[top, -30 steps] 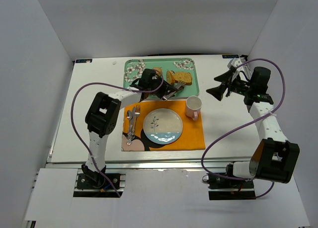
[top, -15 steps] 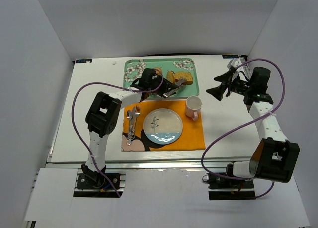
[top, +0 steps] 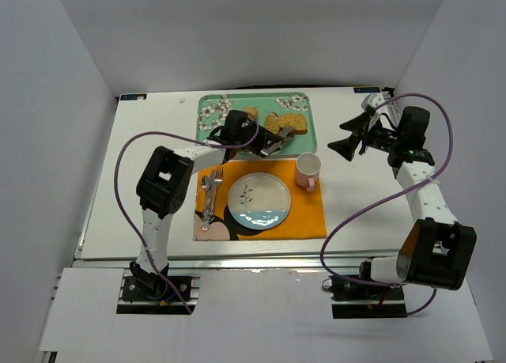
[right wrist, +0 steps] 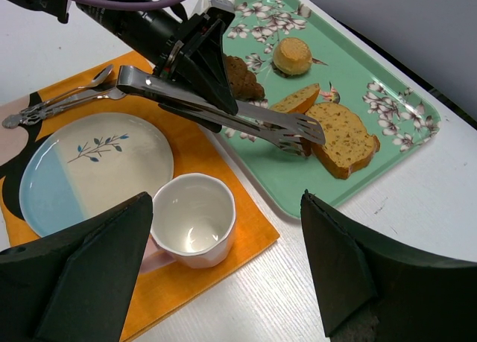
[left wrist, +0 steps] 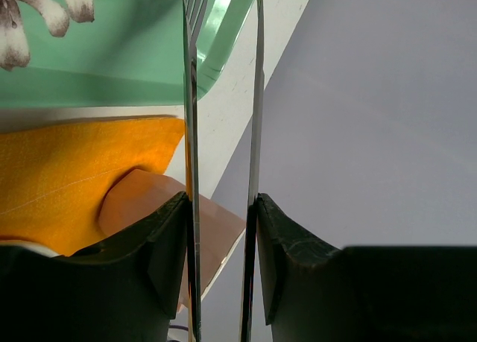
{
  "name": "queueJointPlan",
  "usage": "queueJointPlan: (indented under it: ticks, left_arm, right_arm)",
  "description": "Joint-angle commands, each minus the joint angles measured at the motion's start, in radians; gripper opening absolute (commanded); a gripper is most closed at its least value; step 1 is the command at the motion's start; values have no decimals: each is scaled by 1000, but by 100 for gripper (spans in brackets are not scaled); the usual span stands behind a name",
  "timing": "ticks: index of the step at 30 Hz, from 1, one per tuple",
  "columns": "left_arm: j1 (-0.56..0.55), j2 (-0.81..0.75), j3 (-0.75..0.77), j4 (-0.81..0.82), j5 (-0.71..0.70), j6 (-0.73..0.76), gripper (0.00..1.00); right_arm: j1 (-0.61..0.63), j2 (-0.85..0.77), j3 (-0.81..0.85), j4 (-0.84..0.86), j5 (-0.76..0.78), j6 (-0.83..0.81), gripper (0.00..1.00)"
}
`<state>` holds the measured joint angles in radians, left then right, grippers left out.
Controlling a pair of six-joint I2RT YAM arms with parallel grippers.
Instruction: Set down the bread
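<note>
The bread is a golden-tan slice with a brown crust, lying flat at the right of the green floral tray; it also shows from above. My left gripper is shut on metal tongs, with its pads against both arms. The tong arms stand slightly apart and their tips reach the bread's left end; I cannot tell if they pinch it. My right gripper is open and empty, in the air right of the tray, with its fingers framing the cup.
A narrow yellowish slice, a dark brown chunk and a small round bun also lie on the tray. An orange placemat holds a plate, the pink cup and cutlery.
</note>
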<state>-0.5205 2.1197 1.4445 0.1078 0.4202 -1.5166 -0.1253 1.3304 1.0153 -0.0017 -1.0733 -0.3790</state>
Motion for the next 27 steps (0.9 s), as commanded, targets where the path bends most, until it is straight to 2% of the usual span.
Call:
queueJointPlan:
  ticks: [1,9,22,27]
  left_arm:
    - [-6,-23,-12,13,-17,-27,50]
    - [-4,2,2,32,-32,-93,50]
    - [-4,28,66,-94,-61,-136,50]
    - [-4,40,83,-85,-72,-159,50]
  right_arm:
    - [-8,0,9,3,-22,-14,84]
    - [-10,-8,-6,3,-24,-15,84]
    - [-16,-17,-26,3,-31,-12,84]
    - [-17,-20,-34,6,-34,-6,84]
